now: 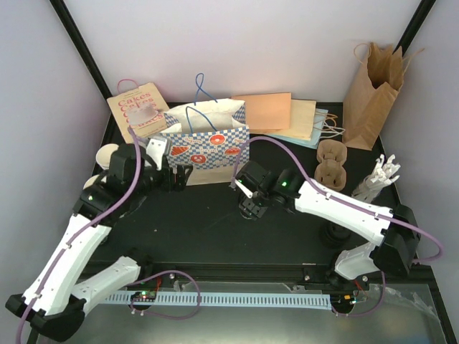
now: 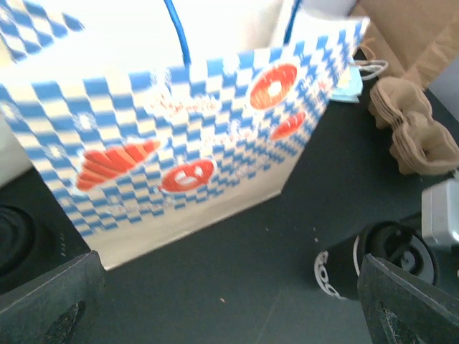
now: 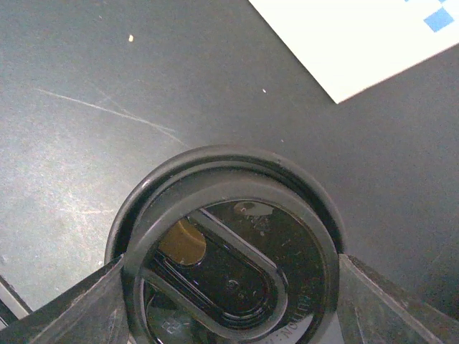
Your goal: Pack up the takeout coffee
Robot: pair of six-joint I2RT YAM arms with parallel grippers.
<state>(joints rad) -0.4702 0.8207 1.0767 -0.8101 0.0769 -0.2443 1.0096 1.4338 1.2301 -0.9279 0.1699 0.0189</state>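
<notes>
My right gripper [image 1: 251,204] is shut on a black paper cup with a black lid on it, which it holds around the top low over the dark table, in front of the blue-and-white checkered paper bag [image 1: 208,140]. The cup also shows in the left wrist view [image 2: 387,258]. My left gripper [image 1: 179,175] is open and empty, just left of the bag's front face [image 2: 179,143]. Cream-white paper cups [image 1: 107,154] sit at the far left, partly hidden behind my left arm.
A tall brown paper bag [image 1: 373,93] stands at the back right. A "Cakes" bag [image 1: 140,111] and flat paper bags [image 1: 276,111] lie along the back. Stacked pulp cup carriers [image 1: 331,161] and a white plastic piece [image 1: 376,179] sit on the right.
</notes>
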